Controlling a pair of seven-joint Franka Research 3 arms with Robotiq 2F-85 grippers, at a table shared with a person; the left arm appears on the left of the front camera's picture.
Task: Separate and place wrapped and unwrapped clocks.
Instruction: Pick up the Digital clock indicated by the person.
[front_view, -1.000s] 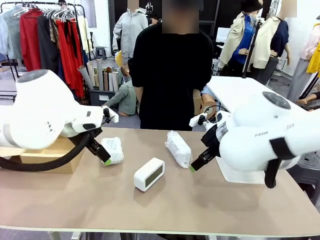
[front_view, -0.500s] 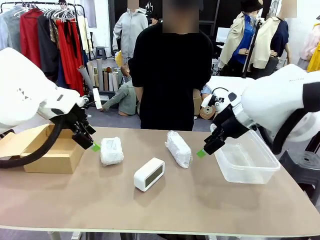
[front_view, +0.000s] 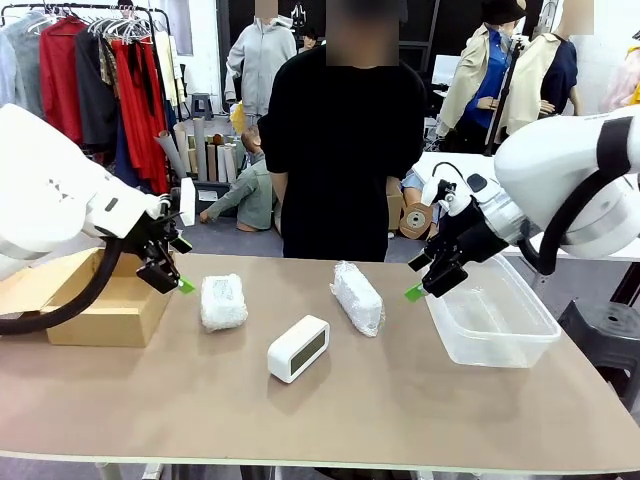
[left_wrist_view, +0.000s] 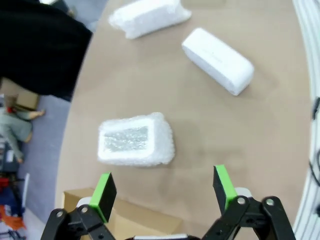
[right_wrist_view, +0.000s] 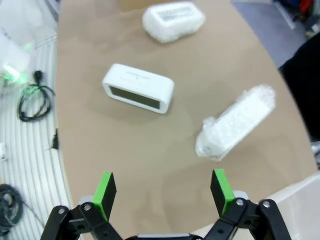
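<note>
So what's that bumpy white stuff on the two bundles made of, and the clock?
The left wrapped clock and right wrapped clock look covered in bubble wrap, maybe thin foam: soft whitish plastic, bumpy and half see-through. The bare clock looks like hard white plastic, smooth and matte, with a darker screen.

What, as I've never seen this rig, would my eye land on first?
Three white things sit mid-table: a bare clock, with a left bundle and a right bundle in crinkly wrap slightly farther back. The left gripper hovers open by a cardboard box, and the right gripper hovers open by a clear tub. A person in black stands at the far edge.
</note>
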